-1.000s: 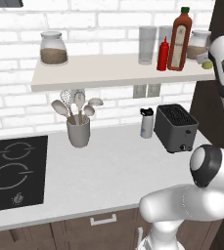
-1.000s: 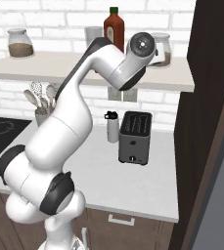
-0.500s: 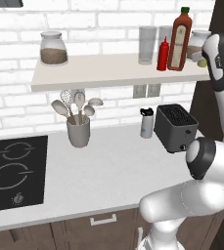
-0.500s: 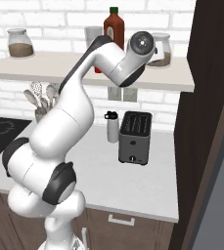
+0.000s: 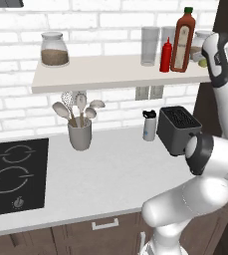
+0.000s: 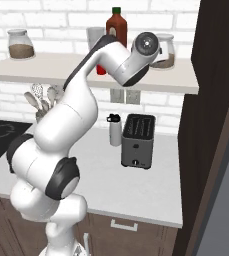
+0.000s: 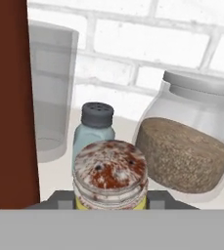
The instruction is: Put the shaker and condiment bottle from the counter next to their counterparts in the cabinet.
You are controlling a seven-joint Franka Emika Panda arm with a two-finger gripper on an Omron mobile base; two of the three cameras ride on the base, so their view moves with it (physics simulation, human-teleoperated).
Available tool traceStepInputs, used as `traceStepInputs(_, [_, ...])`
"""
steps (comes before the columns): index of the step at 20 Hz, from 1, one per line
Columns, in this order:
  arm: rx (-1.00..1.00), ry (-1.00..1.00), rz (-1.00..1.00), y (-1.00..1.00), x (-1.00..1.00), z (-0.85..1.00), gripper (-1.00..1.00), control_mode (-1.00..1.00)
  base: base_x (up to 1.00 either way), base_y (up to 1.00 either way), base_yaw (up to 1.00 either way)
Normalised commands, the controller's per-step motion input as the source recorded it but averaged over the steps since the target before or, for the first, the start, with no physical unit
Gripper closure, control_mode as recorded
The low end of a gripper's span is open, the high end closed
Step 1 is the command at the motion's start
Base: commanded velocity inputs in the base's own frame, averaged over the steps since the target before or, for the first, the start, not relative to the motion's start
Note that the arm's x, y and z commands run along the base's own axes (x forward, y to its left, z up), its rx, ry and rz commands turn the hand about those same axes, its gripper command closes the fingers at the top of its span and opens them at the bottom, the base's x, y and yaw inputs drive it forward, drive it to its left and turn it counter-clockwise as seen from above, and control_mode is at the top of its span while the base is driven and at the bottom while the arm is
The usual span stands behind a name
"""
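Fingers pinch upright shaker (image 7: 110,178), probably still gripped; blue shaker (image 7: 94,133) just behind at 12, jar (image 7: 186,146) at 2.

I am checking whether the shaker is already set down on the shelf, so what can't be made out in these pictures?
- Shaker base: cut off at the bottom of the hand view, so its contact with the shelf cannot be told.
- Left base view: the arm hides all but a yellow speck of the shaker.
- Right base view: the arm covers the red squeeze bottle.
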Motion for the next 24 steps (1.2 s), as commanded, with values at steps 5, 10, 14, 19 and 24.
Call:
traceStepInputs(5, [0.00, 0.00, 0.00, -0.12, 0.21, 0.00, -1.00, -1.00, 0.00, 0.00, 0.00])
traceStepInputs(10, [0.00, 0.00, 0.00, -0.18, 0.20, 0.00, -1.00, -1.00, 0.00, 0.00, 0.00])
traceStepInputs(14, [0.00, 0.00, 0.00, -0.18, 0.15, -0.02, -1.00, -1.00, 0.00, 0.00, 0.00])
traceStepInputs(19, [0.00, 0.00, 0.00, -0.20, 0.00, -0.04, -1.00, -1.00, 0.00, 0.00, 0.00])
traceStepInputs(24, [0.00, 0.00, 0.00, -0.19, 0.00, 0.00, -1.00, -1.00, 0.00, 0.00, 0.00])
